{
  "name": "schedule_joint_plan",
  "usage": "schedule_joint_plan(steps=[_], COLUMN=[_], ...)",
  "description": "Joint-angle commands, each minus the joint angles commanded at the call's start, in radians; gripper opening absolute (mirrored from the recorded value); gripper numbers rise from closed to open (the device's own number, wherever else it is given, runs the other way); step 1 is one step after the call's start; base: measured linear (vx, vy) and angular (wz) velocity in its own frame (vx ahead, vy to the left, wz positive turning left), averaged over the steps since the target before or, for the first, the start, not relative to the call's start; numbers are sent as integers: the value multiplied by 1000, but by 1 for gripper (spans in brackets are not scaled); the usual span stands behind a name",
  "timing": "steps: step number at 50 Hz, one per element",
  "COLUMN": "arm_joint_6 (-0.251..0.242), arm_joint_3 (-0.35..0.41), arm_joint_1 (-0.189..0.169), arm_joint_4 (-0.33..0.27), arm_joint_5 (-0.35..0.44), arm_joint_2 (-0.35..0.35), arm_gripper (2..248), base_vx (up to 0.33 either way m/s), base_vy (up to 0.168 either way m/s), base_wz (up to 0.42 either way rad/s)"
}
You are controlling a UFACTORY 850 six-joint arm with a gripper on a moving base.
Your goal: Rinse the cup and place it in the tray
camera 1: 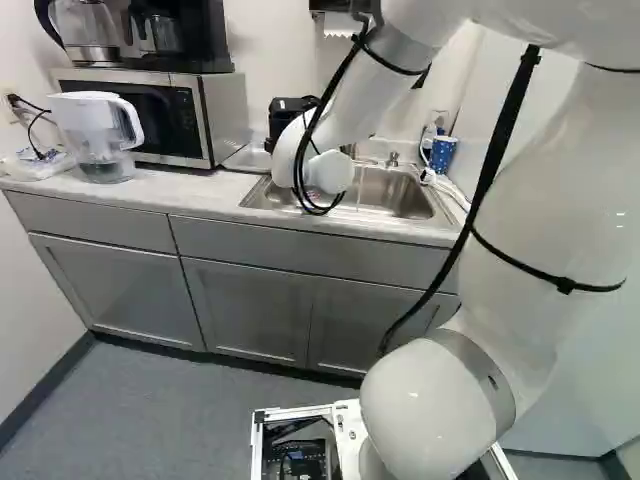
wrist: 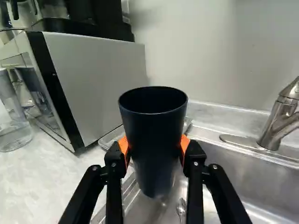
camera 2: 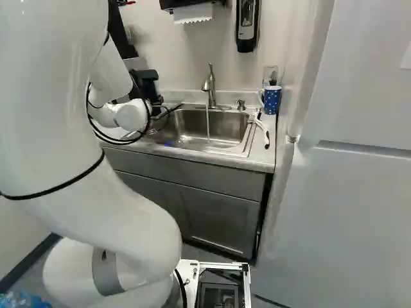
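And here's the big white arm, sweeping across both base views, its bent length reaching ahead to the counter. A tall white refrigerator fills the right side of the right base view. Along the counter, it's the microwave towards the left of the left base view, a black coffee maker on top of it and a clear-bodied water pitcher in front. Over to the steel sink, set into the countertop, and look at that: water runs in a thin stream from the faucet! Now the gripper, up near the microwave end of the sink: in the wrist view its two fingers stand apart by the width of the dark cup, orange pads pressing from either side, a proper hold. The cup sits mouth up, well away from the faucet, raised over the sink's edge, with a shallow tray showing behind it beside the microwave. Across the sink, a blue mug with white dots stands on the counter, a dish brush lying near it, and below the cup there's a little metal spoon.
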Motion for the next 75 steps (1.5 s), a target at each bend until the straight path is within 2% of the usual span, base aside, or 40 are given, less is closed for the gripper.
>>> schedule_joint_plan(steps=[38,75], arm_joint_6=[0,0], arm_joint_3=[49,97], arm_joint_1=[-114,-229], arm_joint_4=[0,0], arm_joint_5=[0,8], arm_joint_2=[46,13], arm_gripper=[123,123], base_vx=[0,0], base_vy=[0,0], base_wz=[0,0])
